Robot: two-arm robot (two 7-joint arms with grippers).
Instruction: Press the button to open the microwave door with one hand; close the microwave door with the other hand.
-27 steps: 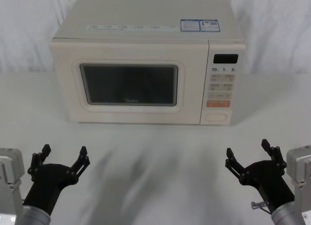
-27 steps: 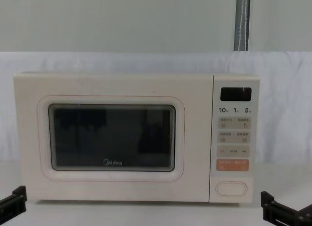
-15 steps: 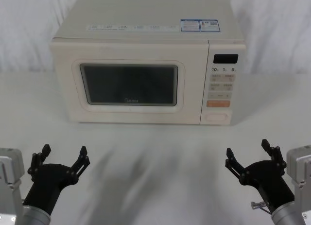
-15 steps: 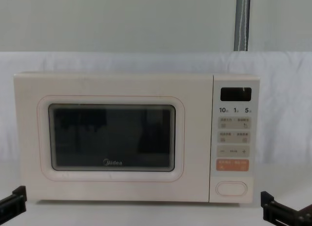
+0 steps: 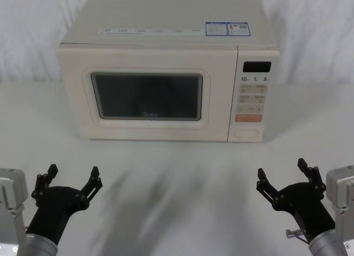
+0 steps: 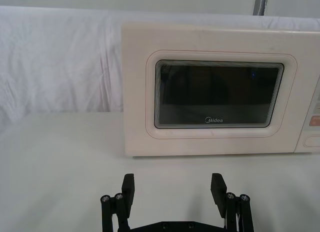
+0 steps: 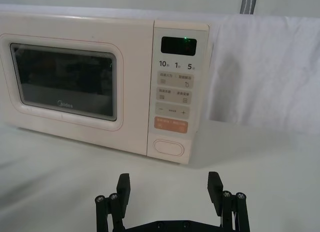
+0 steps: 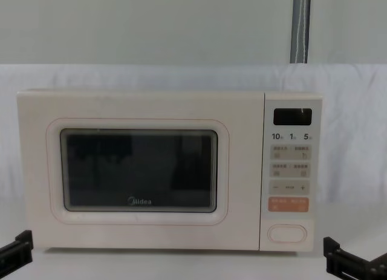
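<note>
The cream microwave point(image 5: 166, 24) stands at the back middle of the white table. Its door point(image 5: 149, 95) with the dark window is closed flush; the door point(image 8: 139, 171) fills the chest view's left and middle. The wide cream button point(image 5: 246, 134) sits at the foot of the control panel, below the orange key point(image 5: 248, 118); the button point(image 7: 168, 147) faces the right wrist camera too. My left gripper point(image 5: 72, 178) hovers open near the front left, well short of the microwave. My right gripper point(image 5: 282, 173) hovers open at the front right, in line with the panel.
White cloth covers the table point(image 5: 177, 178) and drapes the wall behind. Bare table lies between both grippers and the microwave front. A grey pole point(image 8: 300, 26) stands behind the microwave at the right.
</note>
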